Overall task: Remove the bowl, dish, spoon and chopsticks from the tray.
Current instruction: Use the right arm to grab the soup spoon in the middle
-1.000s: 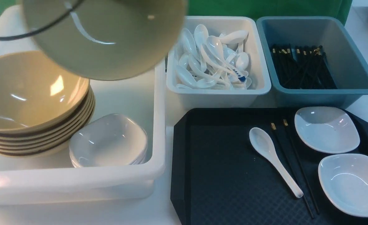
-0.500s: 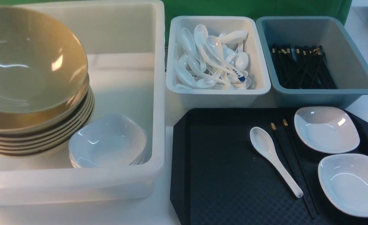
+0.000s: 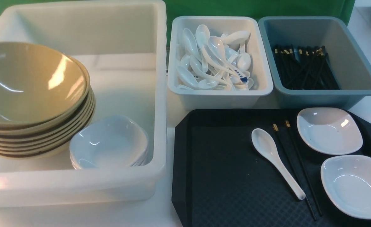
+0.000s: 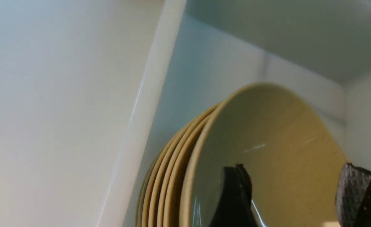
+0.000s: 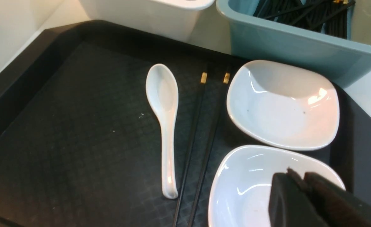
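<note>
Green cloth hangs behind a white bench. On the robot's left sits a large white tub, the biggest thing on the bench. To its right lies the black tray, its left half bare. Behind the tray stand a blue-grey tub full of black chopsticks and, to the left of that, a smaller white tub heaped with white soup spoons.

Inside the large tub, the mustard-yellow bowl rests on top of a stack of matching bowls, tipped a little rather than level. Beside that stack is a pile of small white dishes.

Two white dishes are on the tray's right side, the far dish and the near dish, close together. Left of them lie the chopsticks, side by side, and just left of those the white spoon, scoop away from the robot.

From the left wrist view, the left end effector hangs over the top bowl's hollow, fingers spread wide with nothing between them. From the right wrist view, the right end effector hovers above the near dish, fingers pressed together and empty.
</note>
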Robot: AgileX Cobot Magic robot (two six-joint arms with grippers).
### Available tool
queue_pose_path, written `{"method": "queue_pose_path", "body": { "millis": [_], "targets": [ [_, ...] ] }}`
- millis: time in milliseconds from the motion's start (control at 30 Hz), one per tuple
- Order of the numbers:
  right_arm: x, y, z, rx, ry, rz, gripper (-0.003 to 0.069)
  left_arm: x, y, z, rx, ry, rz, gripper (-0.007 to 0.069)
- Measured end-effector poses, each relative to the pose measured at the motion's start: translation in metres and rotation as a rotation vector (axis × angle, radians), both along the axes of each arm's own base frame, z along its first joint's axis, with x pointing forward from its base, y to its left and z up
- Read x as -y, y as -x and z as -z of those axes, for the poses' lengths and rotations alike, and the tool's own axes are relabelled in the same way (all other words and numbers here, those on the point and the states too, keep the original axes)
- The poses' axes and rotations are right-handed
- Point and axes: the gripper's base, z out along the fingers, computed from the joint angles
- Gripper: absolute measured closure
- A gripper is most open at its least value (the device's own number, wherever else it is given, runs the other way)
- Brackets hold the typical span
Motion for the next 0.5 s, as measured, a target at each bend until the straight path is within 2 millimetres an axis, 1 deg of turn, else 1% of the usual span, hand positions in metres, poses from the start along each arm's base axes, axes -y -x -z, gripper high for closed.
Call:
{"method": "queue_pose_path", "body": {
  "millis": [67,167,267,333,400,433,467,500],
  "targets": [
    [0.000,0.000,0.000,0.000,0.000,0.000,0.0561,0.009,0.015,-0.019,0.067,-0.054,0.007,0.0306],
    [0.000,0.000,0.000,0.000,0.000,-0.001,0.0561,0.014,0.021,-0.027,0.093,-0.068,0.011,0.0395],
    [-0.002,0.000,0.000,0.000,-0.001,-0.016,0.0559,0.013,0.020,-0.017,0.077,-0.056,0.007,0.0487],
    [-0.004,0.001,0.000,-0.001,-0.003,-0.038,0.0559,0.013,0.019,-0.003,0.042,-0.015,-0.002,0.0545],
    [-0.006,0.000,0.001,-0.006,-0.016,-0.054,0.0557,0.018,0.021,0.010,0.008,0.052,0.010,0.0588],
    [-0.010,-0.002,0.003,-0.029,-0.029,-0.074,0.0548,0.032,0.025,0.017,0.013,0.099,0.057,0.0608],
    [-0.012,-0.004,0.004,-0.053,-0.031,-0.091,0.0538,0.047,0.030,0.016,0.042,0.104,0.118,0.0617],
    [-0.017,-0.008,0.004,-0.099,-0.025,-0.121,0.0515,0.076,0.038,0.008,0.128,0.088,0.244,0.0624]
  ]
}}
